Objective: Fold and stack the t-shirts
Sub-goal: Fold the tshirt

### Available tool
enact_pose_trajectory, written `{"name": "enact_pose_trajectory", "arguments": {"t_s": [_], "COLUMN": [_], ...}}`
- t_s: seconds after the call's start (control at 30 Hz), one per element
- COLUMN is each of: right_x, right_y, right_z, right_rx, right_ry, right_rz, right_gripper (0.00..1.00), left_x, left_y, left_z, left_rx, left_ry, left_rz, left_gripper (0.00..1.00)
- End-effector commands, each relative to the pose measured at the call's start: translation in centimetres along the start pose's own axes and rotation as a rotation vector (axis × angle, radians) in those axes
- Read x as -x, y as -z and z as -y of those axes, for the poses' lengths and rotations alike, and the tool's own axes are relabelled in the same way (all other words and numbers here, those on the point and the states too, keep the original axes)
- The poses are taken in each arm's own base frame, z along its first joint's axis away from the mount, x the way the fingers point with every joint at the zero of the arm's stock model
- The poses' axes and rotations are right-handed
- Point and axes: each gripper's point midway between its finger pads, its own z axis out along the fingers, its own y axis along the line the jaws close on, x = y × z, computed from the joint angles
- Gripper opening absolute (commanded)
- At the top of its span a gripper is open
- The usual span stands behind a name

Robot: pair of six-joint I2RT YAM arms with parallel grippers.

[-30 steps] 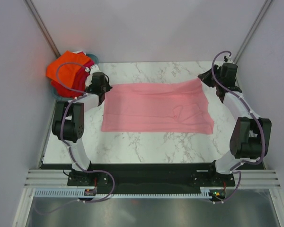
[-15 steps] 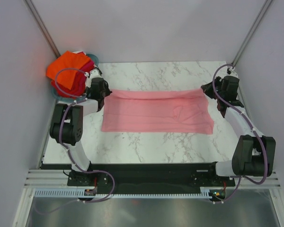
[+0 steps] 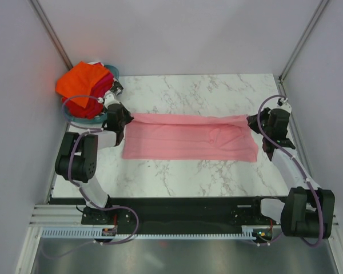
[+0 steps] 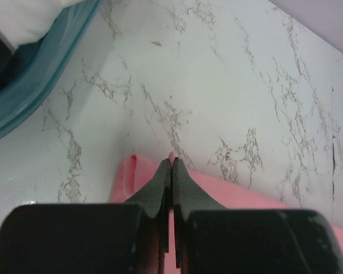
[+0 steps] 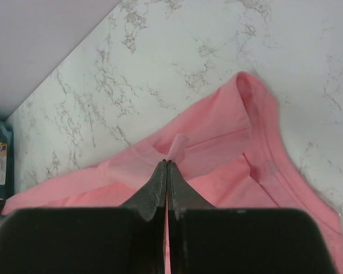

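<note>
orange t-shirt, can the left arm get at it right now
Probably not yet: the left gripper is shut on a corner of the pink t-shirt. The orange t-shirt lies close by and the way looks free once it lets go.

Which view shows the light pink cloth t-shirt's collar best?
Right wrist: the collar of the light pink cloth t-shirt lies close, its band clear. Top external shows only a faint loop. Left wrist shows just a shirt corner, no collar.
</note>
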Motion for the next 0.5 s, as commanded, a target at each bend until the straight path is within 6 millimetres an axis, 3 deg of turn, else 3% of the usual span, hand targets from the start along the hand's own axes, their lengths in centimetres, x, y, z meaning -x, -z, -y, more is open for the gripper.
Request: {"name": "enact_pose_trajectory", "arguments": {"t_s": [0.0, 0.13, 0.17, 0.2, 0.23, 0.27, 0.3, 0.33, 0.47], "right_x": [0.3, -2.3, -3.9, -3.9, -4.3, -4.6, -4.5, -4.3, -2.6], "right_y": [1.1, 2.4, 3.0, 3.3, 3.6, 4.1, 4.4, 4.6, 5.2], "right_z": [1.2, 4.3, 5.5, 5.6, 6.0, 6.3, 6.5, 6.5, 4.7], "right_rx": [-0.03, -0.1, -0.108, -0.097, -0.103, -0.1, -0.105, -0.102, -0.052], "right_ry": [-0.029, -0.105, -0.128, -0.137, -0.146, -0.151, -0.152, -0.151, -0.087], "right_rz": [0.079, 0.112, 0.115, 0.141, 0.147, 0.161, 0.176, 0.189, 0.216], "right_gripper": [0.0, 0.0, 0.01, 0.08, 0.29, 0.36, 0.51, 0.56, 0.59], "left_x": [2.7, 2.0, 2.6, 1.7, 1.6, 1.4, 1.5, 1.4, 1.9], "left_y": [1.2, 2.5, 2.9, 3.3, 3.6, 4.0, 4.3, 4.6, 6.2], "left_z": [0.8, -0.6, -0.6, -1.5, -1.7, -2.1, -2.5, -2.8, -3.3], "left_rx": [-0.034, 0.0, -0.006, 0.015, 0.019, 0.029, 0.047, 0.057, 0.071], "left_ry": [0.101, 0.16, 0.189, 0.193, 0.198, 0.21, 0.219, 0.225, 0.224], "left_rz": [0.099, 0.129, 0.158, 0.153, 0.161, 0.165, 0.178, 0.18, 0.197], "left_gripper": [0.04, 0.07, 0.1, 0.13, 0.17, 0.29, 0.38, 0.55, 0.69]}}
